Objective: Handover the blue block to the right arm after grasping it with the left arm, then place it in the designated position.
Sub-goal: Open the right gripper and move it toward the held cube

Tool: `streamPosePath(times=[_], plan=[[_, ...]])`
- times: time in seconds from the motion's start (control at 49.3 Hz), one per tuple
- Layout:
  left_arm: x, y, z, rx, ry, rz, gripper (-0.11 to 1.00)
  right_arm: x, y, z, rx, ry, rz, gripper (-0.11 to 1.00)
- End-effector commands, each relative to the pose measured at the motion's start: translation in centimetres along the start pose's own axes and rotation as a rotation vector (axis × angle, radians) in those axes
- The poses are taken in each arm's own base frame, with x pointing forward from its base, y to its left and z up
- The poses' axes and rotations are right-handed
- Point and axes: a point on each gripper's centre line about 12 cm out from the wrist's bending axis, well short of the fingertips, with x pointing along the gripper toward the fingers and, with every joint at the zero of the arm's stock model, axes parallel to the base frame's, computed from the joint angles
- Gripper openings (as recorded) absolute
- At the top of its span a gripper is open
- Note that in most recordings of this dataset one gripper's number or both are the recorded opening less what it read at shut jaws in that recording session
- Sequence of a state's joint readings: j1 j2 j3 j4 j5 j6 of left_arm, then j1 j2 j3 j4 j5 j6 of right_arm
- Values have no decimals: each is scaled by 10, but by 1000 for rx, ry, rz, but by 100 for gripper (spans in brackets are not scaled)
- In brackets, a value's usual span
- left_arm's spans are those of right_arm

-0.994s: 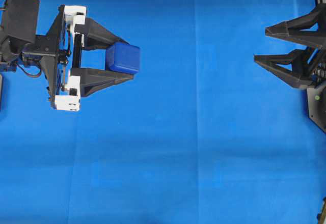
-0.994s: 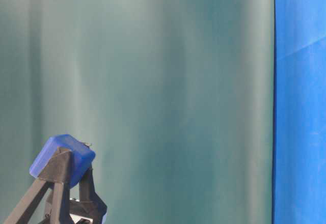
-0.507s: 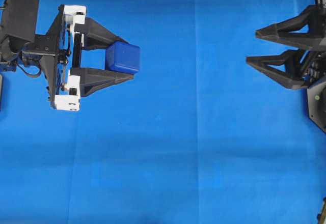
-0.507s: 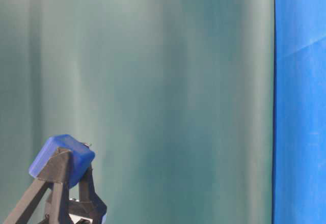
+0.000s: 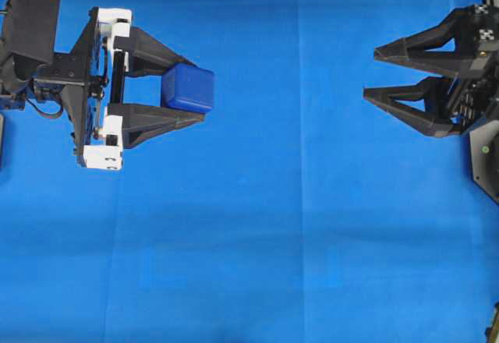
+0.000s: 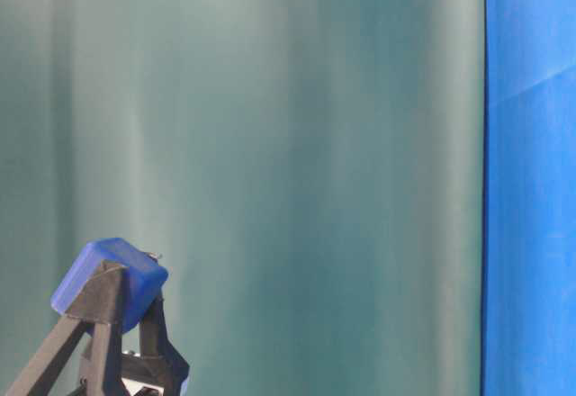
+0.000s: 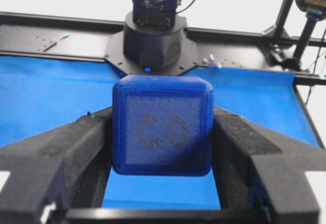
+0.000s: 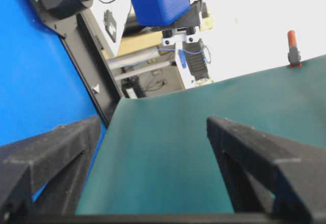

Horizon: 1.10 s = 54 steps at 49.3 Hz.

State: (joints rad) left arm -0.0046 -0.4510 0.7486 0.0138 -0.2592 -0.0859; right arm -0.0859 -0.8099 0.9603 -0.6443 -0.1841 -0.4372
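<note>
A blue cloth [image 5: 273, 226] covers the surface, with a teal backdrop [image 6: 297, 180] behind. At the left of the overhead view, the left gripper [image 5: 195, 93] clamps the blue block [image 5: 188, 88] between its prongs, apparently lifted off the cloth. On the block's face the wrist view shows faint marks, perhaps letters. Well apart at the right, the right gripper [image 5: 369, 72] has its jaws spread wide with nothing between them, pointing toward the block.
</note>
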Motion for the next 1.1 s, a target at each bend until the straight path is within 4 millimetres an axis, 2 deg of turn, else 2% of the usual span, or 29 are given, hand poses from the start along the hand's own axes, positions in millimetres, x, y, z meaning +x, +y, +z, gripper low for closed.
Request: streamPosePath(times=[0.0, 1.075], plan=[[-8, -1, 16, -3, -52, -2, 49, 1, -12, 7, -2, -21, -31, 95], [-14, 1, 16, -4, -57, 3, 49, 1, -14, 8, -6, -24, -36, 95]])
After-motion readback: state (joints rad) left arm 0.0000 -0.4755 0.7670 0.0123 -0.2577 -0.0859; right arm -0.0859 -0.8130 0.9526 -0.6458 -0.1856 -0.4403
